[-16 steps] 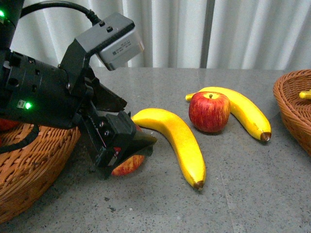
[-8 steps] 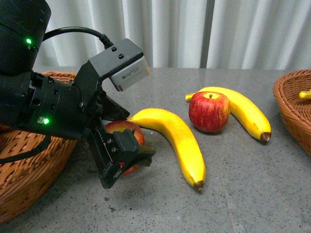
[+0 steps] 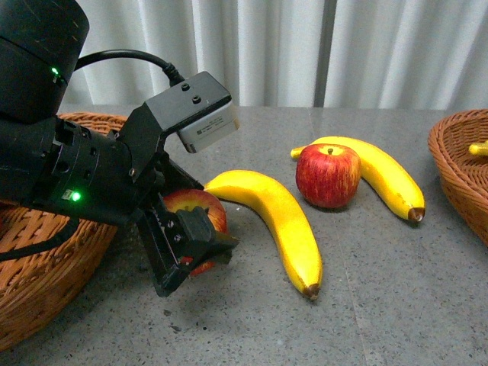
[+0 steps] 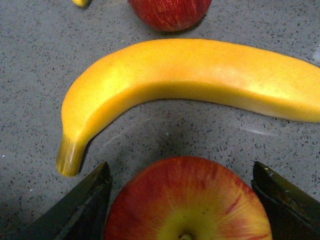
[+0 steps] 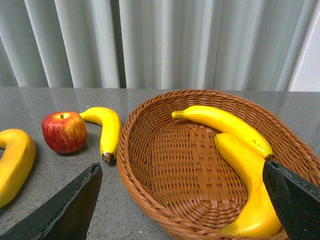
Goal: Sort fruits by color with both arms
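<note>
My left gripper is closing around a red-and-yellow apple, just right of the left wicker basket. In the left wrist view the apple fills the gap between the jaws, stem toward the camera. A long yellow banana lies on the table right beside it. Further right, a second apple rests against another banana. My right gripper is open over the right basket, which holds two bananas.
The grey speckled table carries a wicker basket at each side; the right one shows at the front view's edge with a banana tip inside. White curtains hang behind the table.
The left gripper has come down to the apple. The bananas and the other apple have not moved.
</note>
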`<action>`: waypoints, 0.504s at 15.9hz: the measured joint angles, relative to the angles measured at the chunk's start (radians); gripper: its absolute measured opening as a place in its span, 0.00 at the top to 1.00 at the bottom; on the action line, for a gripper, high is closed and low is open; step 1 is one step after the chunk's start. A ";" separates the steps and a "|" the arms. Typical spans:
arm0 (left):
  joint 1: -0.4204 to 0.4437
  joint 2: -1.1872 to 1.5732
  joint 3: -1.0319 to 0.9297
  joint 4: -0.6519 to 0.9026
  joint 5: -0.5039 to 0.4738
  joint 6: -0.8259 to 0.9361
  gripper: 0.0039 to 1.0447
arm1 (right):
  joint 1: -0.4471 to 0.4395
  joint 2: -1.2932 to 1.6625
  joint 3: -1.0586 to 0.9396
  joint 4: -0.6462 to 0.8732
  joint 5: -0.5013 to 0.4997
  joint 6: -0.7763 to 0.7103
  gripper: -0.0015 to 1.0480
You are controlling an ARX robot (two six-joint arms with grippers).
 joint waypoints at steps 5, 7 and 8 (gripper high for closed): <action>-0.002 -0.013 0.000 -0.003 -0.011 -0.002 0.36 | 0.000 0.000 0.000 0.000 0.000 0.000 0.06; -0.003 -0.034 0.000 -0.003 -0.016 -0.005 0.36 | 0.000 0.000 0.000 0.000 0.000 0.000 0.06; -0.003 -0.046 0.009 -0.003 -0.017 -0.009 0.36 | 0.000 0.000 0.000 0.000 0.000 0.000 0.06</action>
